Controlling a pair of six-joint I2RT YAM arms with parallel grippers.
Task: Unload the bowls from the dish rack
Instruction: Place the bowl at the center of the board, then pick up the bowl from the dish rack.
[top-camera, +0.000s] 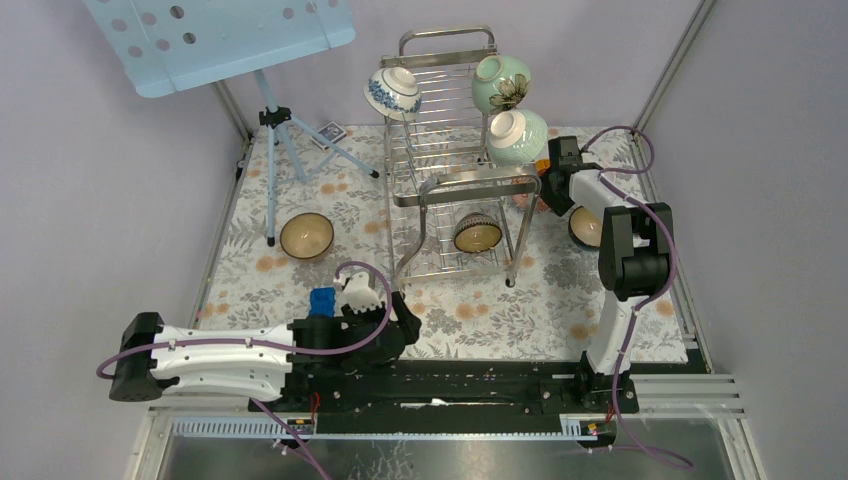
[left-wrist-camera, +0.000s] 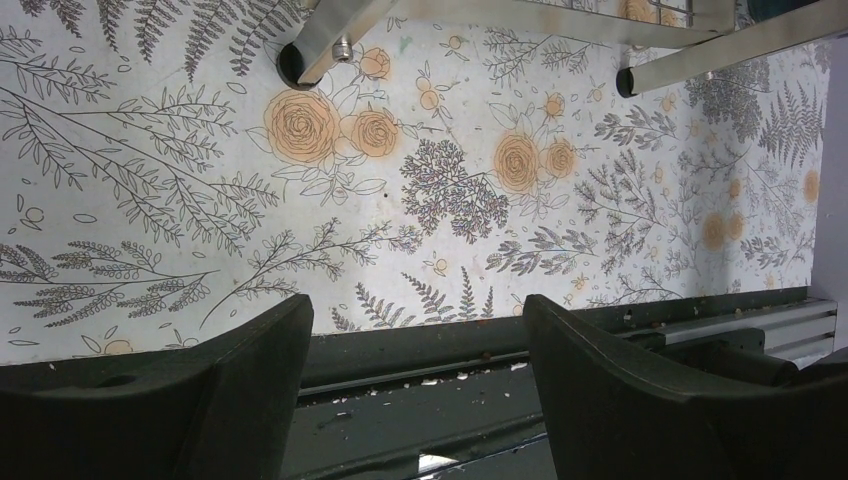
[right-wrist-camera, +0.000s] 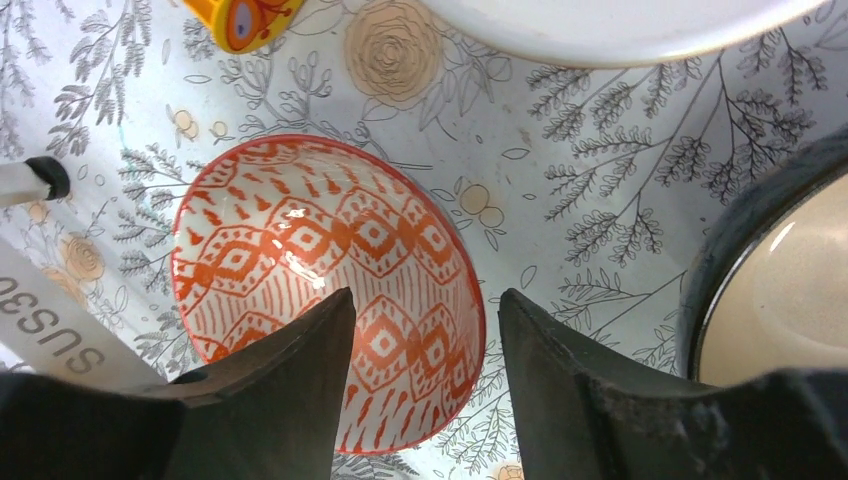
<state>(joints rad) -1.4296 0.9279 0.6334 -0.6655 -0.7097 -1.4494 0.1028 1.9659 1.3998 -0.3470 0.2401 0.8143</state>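
The steel dish rack (top-camera: 440, 190) stands mid-table. Its top tier holds a blue-and-white bowl (top-camera: 393, 93) and two pale green bowls (top-camera: 502, 83) (top-camera: 517, 135); a dark-rimmed bowl (top-camera: 478, 233) sits on the lower tier. A brown bowl (top-camera: 306, 236) rests on the cloth to the left. My right gripper (right-wrist-camera: 425, 310) is open just above a red-patterned white bowl (right-wrist-camera: 300, 260) on the cloth, its fingers on either side of the rim. A dark teal bowl (right-wrist-camera: 770, 280) sits to its right. My left gripper (left-wrist-camera: 420, 320) is open and empty near the front edge.
A pale blue perforated stand on a tripod (top-camera: 270, 120) stands at the back left. A rack foot (right-wrist-camera: 45, 180) and a stamped rack bar (right-wrist-camera: 50, 330) lie left of the red bowl. A white bowl's rim (right-wrist-camera: 620, 20) and a yellow-orange object (right-wrist-camera: 240, 15) are beyond it.
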